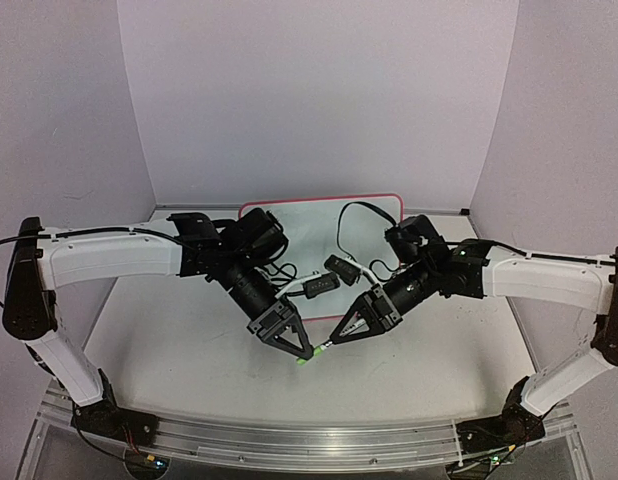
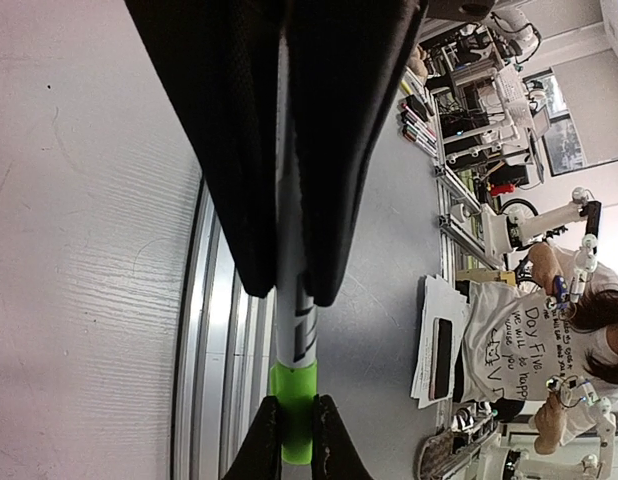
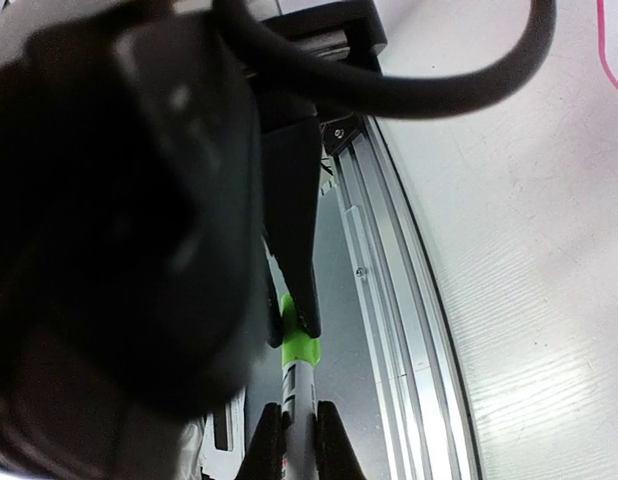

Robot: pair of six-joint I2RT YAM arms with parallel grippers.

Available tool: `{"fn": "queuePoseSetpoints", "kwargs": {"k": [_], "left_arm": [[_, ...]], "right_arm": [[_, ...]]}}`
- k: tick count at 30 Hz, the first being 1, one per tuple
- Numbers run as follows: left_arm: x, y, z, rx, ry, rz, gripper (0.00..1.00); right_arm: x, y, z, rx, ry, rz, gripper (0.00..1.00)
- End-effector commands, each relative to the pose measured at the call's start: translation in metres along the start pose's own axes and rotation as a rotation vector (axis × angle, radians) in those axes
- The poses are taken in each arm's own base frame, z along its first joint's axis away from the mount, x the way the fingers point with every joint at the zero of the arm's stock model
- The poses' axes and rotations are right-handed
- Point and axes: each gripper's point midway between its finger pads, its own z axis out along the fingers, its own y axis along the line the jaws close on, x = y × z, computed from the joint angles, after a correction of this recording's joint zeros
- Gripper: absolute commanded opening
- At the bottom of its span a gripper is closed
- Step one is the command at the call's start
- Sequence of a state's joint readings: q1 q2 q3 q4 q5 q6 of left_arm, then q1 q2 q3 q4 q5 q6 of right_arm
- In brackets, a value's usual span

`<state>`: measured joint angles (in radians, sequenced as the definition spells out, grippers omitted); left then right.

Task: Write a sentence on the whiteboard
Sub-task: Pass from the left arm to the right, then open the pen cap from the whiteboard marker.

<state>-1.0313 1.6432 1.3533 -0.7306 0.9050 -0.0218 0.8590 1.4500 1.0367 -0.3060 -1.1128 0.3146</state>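
A marker hangs between my two grippers above the table's middle, its green cap pointing toward the near edge. My left gripper is shut on the green cap, seen between its fingertips. My right gripper is shut on the marker's white barrel, which runs lengthwise between its fingers. The whiteboard, white with a red-pink rim, lies at the back of the table, partly hidden behind both wrists. No sentence shows on its visible part.
Black cables hang between the wrists above the table, and two small black cameras are mounted on the grippers. An aluminium rail runs along the near edge. Lavender walls close in the back and both sides.
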Motion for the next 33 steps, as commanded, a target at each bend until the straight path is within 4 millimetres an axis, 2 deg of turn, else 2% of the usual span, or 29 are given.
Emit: {"fn": "queuePoseSetpoints", "kwargs": {"k": [1, 2, 3, 6, 8, 11, 14, 18, 22, 24, 29, 33], "left_arm": [[-0.011, -0.002, -0.010, -0.039, -0.038, 0.042, 0.00], [-0.012, -0.001, -0.011, -0.051, -0.044, 0.043, 0.01], [-0.014, 0.001, -0.012, -0.068, -0.053, 0.045, 0.10], [-0.018, 0.009, -0.022, -0.137, -0.119, 0.048, 0.46], [-0.032, 0.008, -0.038, -0.179, -0.237, 0.068, 0.64], [-0.043, 0.008, -0.058, -0.230, -0.414, 0.088, 0.80], [-0.051, 0.000, -0.073, -0.240, -0.546, 0.102, 0.86], [-0.058, -0.008, -0.081, -0.195, -0.639, 0.101, 0.88], [-0.060, -0.007, -0.073, -0.158, -0.621, 0.079, 0.87], [-0.059, -0.006, -0.068, -0.140, -0.597, 0.074, 0.81], [-0.057, -0.009, -0.063, -0.110, -0.573, 0.079, 0.49], [-0.055, -0.012, -0.065, -0.102, -0.577, 0.094, 0.37]], "right_arm": [[-0.007, 0.006, 0.001, 0.003, -0.014, -0.055, 0.00], [-0.009, 0.004, 0.000, 0.024, -0.025, -0.063, 0.00], [-0.010, 0.002, -0.001, 0.042, -0.035, -0.070, 0.00], [-0.019, -0.005, -0.006, 0.120, -0.089, -0.094, 0.00], [-0.027, -0.007, -0.010, 0.154, -0.147, -0.098, 0.00], [-0.041, -0.006, -0.019, 0.181, -0.255, -0.110, 0.00], [-0.054, 0.004, -0.027, 0.160, -0.356, -0.127, 0.00], [-0.063, 0.019, -0.035, 0.108, -0.444, -0.151, 0.00], [-0.068, 0.027, -0.038, 0.082, -0.464, -0.166, 0.00], [-0.068, 0.029, -0.038, 0.076, -0.464, -0.166, 0.00], [-0.067, 0.029, -0.037, 0.070, -0.461, -0.163, 0.00], [-0.066, 0.029, -0.036, 0.065, -0.455, -0.159, 0.00]]}}
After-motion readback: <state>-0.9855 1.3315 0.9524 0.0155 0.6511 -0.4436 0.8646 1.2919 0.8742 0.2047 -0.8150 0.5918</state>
